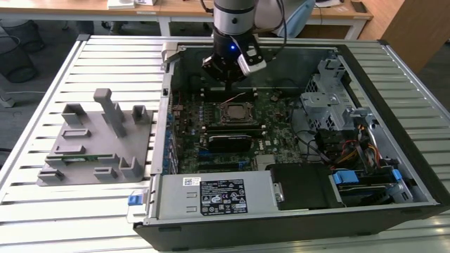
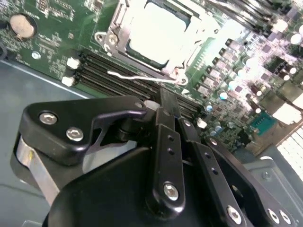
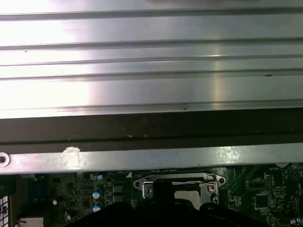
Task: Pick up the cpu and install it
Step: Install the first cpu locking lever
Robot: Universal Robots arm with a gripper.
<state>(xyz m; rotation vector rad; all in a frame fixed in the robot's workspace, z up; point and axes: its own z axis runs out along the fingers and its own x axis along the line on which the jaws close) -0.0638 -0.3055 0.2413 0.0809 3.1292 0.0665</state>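
The cpu [image 2: 158, 33] shows its silvery-white top inside the black metal-framed socket [image 1: 235, 112] on the green motherboard [image 1: 274, 126] of the open computer case. It also shows in the first wrist view, where the cpu [image 3: 187, 195] peeks out behind the frame. A thin wire lever [image 2: 142, 75] lies beside the socket. My gripper [image 1: 226, 79] hangs above the board just beyond the socket, toward the case's far wall. In the second wrist view the gripper [image 2: 168, 101] has its black fingers drawn together with nothing between them.
A grey fixture [image 1: 98, 142] holding a green memory stick [image 1: 77, 156] sits on the slatted table [image 1: 42, 221] at the exterior view's left. Inside the case stand a power supply [image 1: 214, 195], a drive cage [image 1: 330, 100] and bundled cables [image 1: 351, 147].
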